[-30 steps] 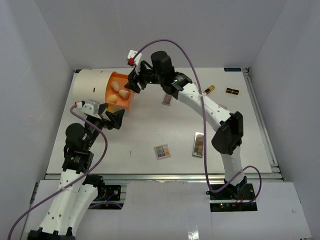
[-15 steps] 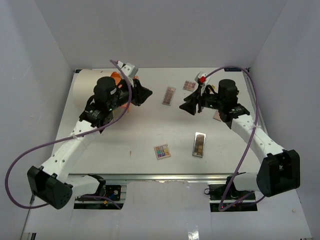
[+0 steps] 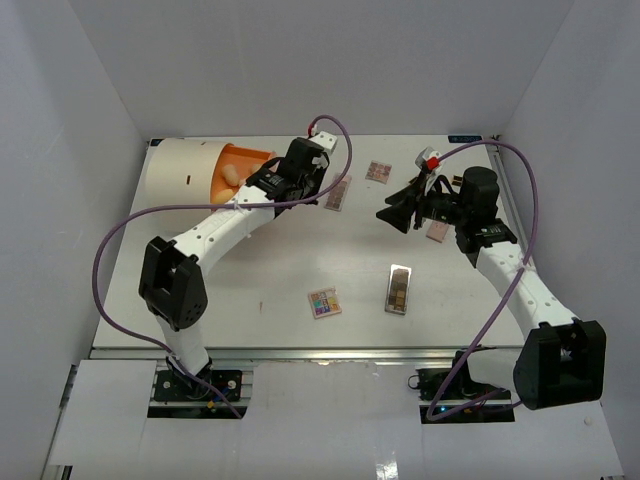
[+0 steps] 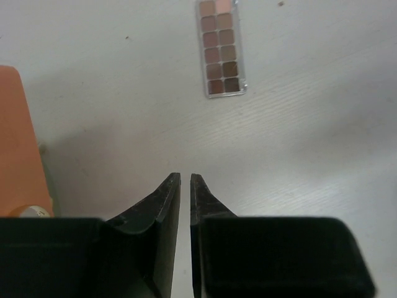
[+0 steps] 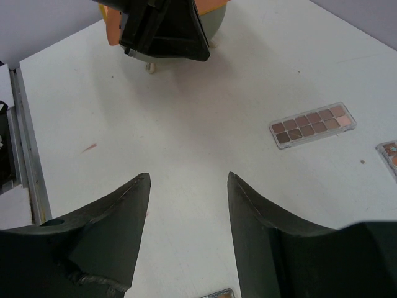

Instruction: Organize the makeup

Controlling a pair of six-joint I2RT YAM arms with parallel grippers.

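Observation:
The makeup lies spread over the white table. A long brown eyeshadow palette (image 3: 338,192) (image 4: 223,49) (image 5: 313,125) sits just ahead of my left gripper (image 3: 320,186) (image 4: 185,177). That gripper is shut to a thin slit and holds nothing. A small pinkish palette (image 3: 378,171) lies further back. My right gripper (image 3: 388,214) (image 5: 188,177) hovers open and empty over bare table. A dark palette (image 3: 399,289) and a colourful square palette (image 3: 323,302) lie nearer the front. Another palette (image 3: 437,231) is partly hidden under my right arm. Tan sponges (image 3: 232,173) rest in the orange drawer (image 3: 245,160).
The big cream cylinder (image 3: 185,170) with the orange drawer (image 4: 18,143) lies at the back left, just left of my left gripper. Grey walls close in the table on three sides. A metal rail (image 3: 320,352) runs along the front edge.
My left arm has reached across to the right of the drawer and its jaws have closed. My right arm has pulled back from the drawer to the middle right, still open.

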